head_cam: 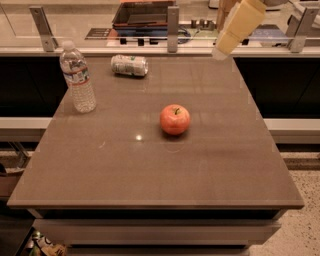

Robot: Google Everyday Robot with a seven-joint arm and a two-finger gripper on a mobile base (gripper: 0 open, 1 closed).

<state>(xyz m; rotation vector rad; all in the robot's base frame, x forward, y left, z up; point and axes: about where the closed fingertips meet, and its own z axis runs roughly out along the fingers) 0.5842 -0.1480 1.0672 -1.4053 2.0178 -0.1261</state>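
A red apple (175, 119) sits upright near the middle of the brown table (150, 170). A clear water bottle (77, 77) stands at the left side. A silver can (129, 65) lies on its side near the far edge. My cream-coloured gripper (221, 51) hangs over the table's far right corner, above and to the right of the apple, well apart from it. It holds nothing that I can see.
Behind the table runs a counter with metal posts (172, 27) and a dark tray (142, 14). A lower ledge (295, 127) flanks the table on both sides. Speckled floor (305, 200) lies to the right.
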